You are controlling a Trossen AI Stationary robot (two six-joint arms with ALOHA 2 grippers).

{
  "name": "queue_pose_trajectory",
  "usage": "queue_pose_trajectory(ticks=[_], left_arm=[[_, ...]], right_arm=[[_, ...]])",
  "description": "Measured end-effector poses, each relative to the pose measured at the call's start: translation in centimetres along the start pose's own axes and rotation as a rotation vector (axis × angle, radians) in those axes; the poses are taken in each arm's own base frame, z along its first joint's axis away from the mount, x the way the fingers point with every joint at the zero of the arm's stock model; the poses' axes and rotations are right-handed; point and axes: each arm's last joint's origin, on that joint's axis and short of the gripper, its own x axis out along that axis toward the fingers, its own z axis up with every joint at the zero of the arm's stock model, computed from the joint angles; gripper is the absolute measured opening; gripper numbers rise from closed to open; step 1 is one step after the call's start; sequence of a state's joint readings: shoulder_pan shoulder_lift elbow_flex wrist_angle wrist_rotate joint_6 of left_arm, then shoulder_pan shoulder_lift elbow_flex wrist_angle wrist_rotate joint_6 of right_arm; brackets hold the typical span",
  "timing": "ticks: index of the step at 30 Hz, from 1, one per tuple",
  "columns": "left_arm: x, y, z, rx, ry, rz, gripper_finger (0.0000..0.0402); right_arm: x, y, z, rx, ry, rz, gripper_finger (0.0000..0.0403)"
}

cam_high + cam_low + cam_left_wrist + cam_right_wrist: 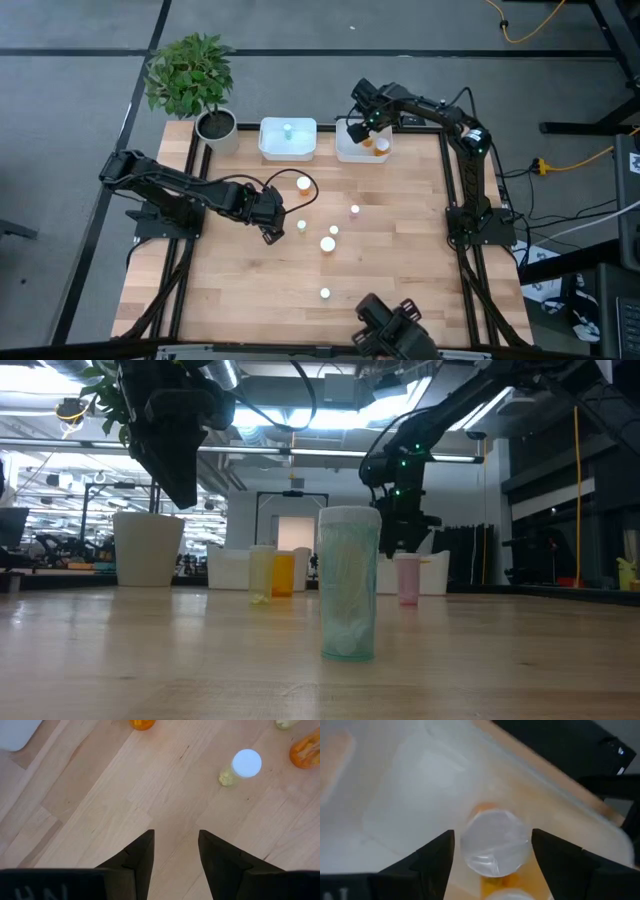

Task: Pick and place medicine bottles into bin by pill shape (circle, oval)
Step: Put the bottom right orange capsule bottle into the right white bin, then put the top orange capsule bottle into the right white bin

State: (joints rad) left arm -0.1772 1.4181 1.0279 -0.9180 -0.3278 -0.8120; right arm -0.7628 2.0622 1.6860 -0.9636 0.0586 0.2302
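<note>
Several white-capped medicine bottles stand upright on the wooden table: an orange one (303, 184), a small greenish one (301, 227), a larger one (328, 243), a purplish one (354, 210) and a small one near the front (325, 293). My left gripper (270, 232) is open and empty over bare wood (175, 834), just left of the greenish bottle (245, 765). My right gripper (355, 128) is open over the right white bin (345, 152). Its fingers stand on either side of an orange bottle's white cap (495, 842) in the bin, with a gap on each side.
The left white bin (270, 150) holds one green bottle (287, 129). The right bin holds orange bottles (381, 147). A potted plant (215, 125) stands at the far left corner. A dark device (395, 325) sits at the near edge.
</note>
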Motion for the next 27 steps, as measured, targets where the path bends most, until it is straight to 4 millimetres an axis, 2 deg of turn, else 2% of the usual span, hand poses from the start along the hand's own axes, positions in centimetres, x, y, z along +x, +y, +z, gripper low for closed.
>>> queue_pose_trajectory(ticks=[5, 12, 16, 19, 24, 27], left_arm=[[0.0, 0.0, 0.0, 0.0, 0.0, 0.0, 0.0147], [0.0, 0.0, 0.0, -0.023, 0.0, 0.0, 0.0147], [0.0, 0.0, 0.0, -0.05, 0.001, -0.001, 0.0147], [0.0, 0.0, 0.0, -0.07, 0.003, -0.002, 0.0147], [0.0, 0.0, 0.0, -0.077, 0.003, -0.003, 0.0147], [0.0, 0.0, 0.0, -0.078, 0.002, -0.004, 0.0147]], right_arm=[[-2.6, 0.1, 1.2, 0.003, -0.044, 0.01, 0.0268], [-8.1, 1.2, 1.3, -0.062, -0.015, 0.032, 0.0268], [-10.7, 2.8, 0.2, -0.14, 0.045, 0.036, 0.0268], [-11.9, 4.1, -1.1, -0.219, 0.116, 0.028, 0.0268], [-12.1, 6.5, -3.1, -0.336, 0.167, 0.035, 0.0268], [-12.5, 7.5, -4.9, -0.38, 0.193, 0.03, 0.0268]])
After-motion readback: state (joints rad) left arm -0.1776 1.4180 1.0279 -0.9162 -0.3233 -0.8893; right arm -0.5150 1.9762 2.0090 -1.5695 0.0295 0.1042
